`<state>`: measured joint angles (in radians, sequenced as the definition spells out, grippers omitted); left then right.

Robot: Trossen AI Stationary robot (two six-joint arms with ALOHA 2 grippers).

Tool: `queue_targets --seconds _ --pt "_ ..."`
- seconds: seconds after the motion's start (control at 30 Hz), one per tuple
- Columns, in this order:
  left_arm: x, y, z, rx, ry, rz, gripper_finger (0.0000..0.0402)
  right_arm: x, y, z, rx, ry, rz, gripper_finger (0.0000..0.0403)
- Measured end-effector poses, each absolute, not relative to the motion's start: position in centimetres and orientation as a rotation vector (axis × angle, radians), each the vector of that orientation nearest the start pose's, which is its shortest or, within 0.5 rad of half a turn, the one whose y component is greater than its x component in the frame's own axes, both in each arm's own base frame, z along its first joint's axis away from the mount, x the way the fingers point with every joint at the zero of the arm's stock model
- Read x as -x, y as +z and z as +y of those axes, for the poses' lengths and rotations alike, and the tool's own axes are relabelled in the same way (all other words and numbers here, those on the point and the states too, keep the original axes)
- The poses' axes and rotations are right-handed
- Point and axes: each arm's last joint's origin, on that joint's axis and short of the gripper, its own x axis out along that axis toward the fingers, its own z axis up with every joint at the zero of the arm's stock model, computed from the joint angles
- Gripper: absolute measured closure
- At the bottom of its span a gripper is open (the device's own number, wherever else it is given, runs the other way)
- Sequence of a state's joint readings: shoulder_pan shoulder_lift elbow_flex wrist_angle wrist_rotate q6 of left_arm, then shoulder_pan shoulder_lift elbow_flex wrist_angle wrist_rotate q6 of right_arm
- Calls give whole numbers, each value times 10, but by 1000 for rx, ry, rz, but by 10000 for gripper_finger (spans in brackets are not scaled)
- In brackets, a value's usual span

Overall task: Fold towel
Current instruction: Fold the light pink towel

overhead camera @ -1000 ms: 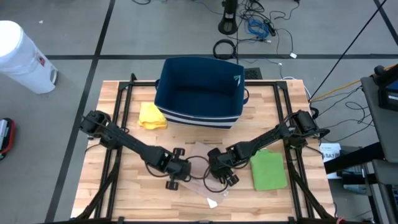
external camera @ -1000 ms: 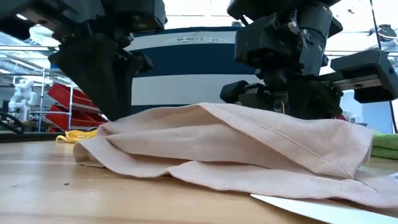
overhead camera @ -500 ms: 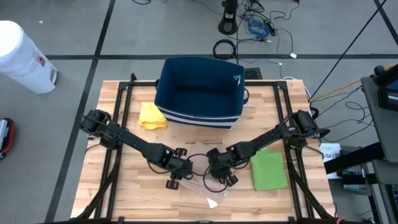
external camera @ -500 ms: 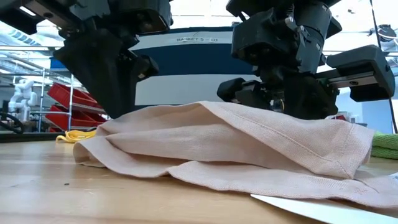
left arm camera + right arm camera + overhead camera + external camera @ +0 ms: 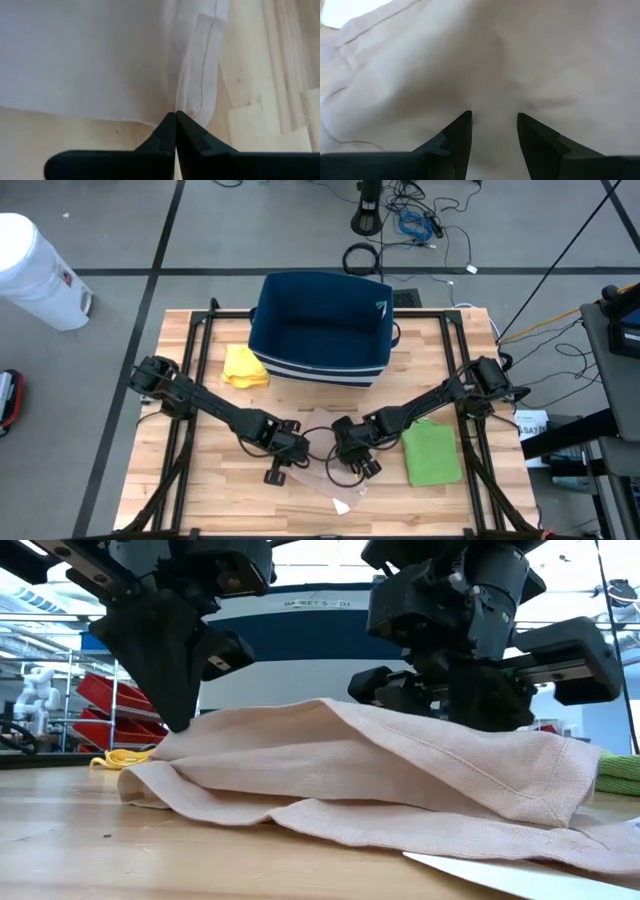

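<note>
Looking down at the table, the pink towel (image 5: 380, 780) lies crumpled near the front edge, its long axis running back to front between both arms; left gripper (image 5: 175, 116) is pinched shut on the towel's hemmed edge at its left side, so that arm leads; right gripper (image 5: 494, 122) hovers, fingers apart, over the cloth, gripping nothing; the blue basket (image 5: 320, 330) behind looks empty.
</note>
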<state>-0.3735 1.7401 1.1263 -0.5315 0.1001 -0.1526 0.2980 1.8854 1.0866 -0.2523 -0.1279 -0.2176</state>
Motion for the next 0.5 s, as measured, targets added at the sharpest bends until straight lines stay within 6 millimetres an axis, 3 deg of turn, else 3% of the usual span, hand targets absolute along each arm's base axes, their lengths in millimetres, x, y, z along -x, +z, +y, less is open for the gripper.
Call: queue_targets --seconds 0.33,0.5 --pt "-316 185 -126 172 -146 1182 400 -350 136 95 271 404 1034 259" --pt "-312 185 -136 270 -96 1200 400 -351 136 90 258 387 1036 259"
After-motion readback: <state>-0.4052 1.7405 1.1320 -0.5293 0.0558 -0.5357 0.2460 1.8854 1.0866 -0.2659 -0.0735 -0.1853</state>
